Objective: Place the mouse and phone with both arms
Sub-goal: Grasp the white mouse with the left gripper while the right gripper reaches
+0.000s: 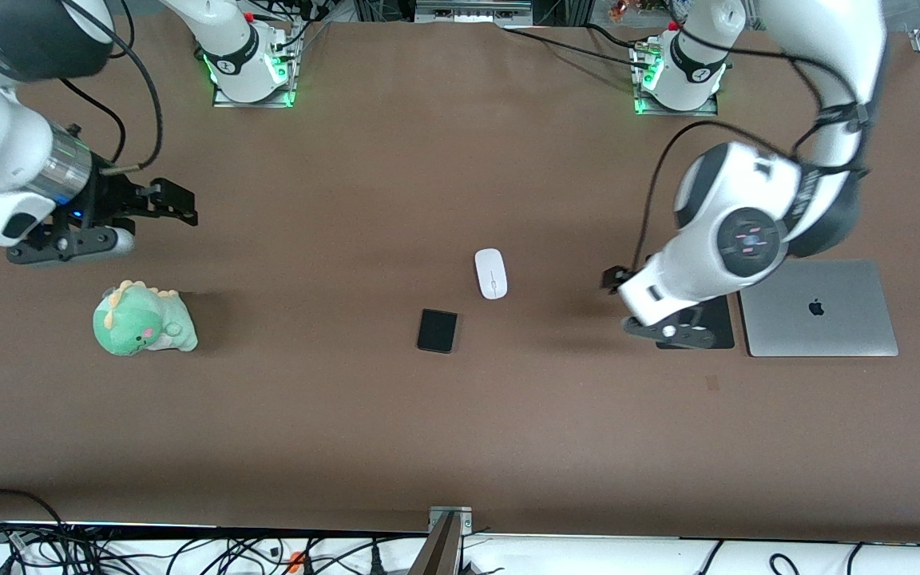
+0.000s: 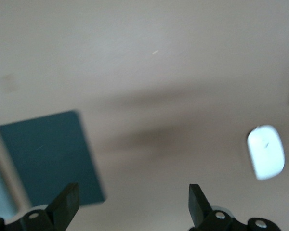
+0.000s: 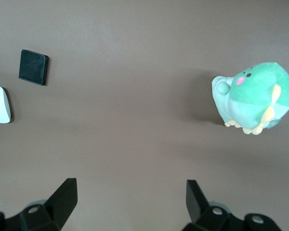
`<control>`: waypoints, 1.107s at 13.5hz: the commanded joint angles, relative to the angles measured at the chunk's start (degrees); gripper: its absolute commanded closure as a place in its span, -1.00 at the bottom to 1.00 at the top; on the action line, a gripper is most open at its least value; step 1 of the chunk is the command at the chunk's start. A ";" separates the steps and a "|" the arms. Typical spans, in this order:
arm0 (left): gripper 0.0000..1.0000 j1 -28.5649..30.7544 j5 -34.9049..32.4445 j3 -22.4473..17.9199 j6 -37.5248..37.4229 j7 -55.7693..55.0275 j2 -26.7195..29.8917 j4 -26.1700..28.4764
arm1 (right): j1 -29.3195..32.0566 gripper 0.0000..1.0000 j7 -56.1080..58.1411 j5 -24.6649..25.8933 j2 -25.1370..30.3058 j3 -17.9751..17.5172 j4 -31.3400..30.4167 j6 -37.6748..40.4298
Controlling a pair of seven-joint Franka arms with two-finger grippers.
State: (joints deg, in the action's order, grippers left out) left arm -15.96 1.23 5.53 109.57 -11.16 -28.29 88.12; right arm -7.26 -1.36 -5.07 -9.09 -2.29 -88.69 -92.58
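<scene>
The white mouse (image 1: 490, 273) lies on the brown table near its middle. The black phone (image 1: 437, 330) lies beside it, a little nearer the front camera. My left gripper (image 1: 613, 279) hangs open and empty over the table at the edge of the black mouse pad (image 1: 711, 319), apart from the mouse. In the left wrist view the gripper (image 2: 131, 204) is open, with the pad (image 2: 48, 156) and the mouse (image 2: 266, 152) in sight. My right gripper (image 1: 184, 206) is open and empty over bare table near the right arm's end; its wrist view (image 3: 130, 197) shows the phone (image 3: 33, 67) and mouse (image 3: 0, 104) far off.
A green plush dinosaur (image 1: 143, 319) sits toward the right arm's end, nearer the front camera than the right gripper; it also shows in the right wrist view (image 3: 253, 98). A closed silver laptop (image 1: 819, 307) lies beside the mouse pad at the left arm's end.
</scene>
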 commanded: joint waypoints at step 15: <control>-1.00 -19.99 0.00 -0.78 29.39 -29.53 -14.25 7.59 | 0.23 -1.00 1.45 4.98 -6.21 0.09 1.15 -5.33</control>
State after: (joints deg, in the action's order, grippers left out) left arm -35.17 1.23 5.60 138.61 -39.98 -44.13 93.67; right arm -7.00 -0.79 -0.80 -15.39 -2.05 -88.49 -98.09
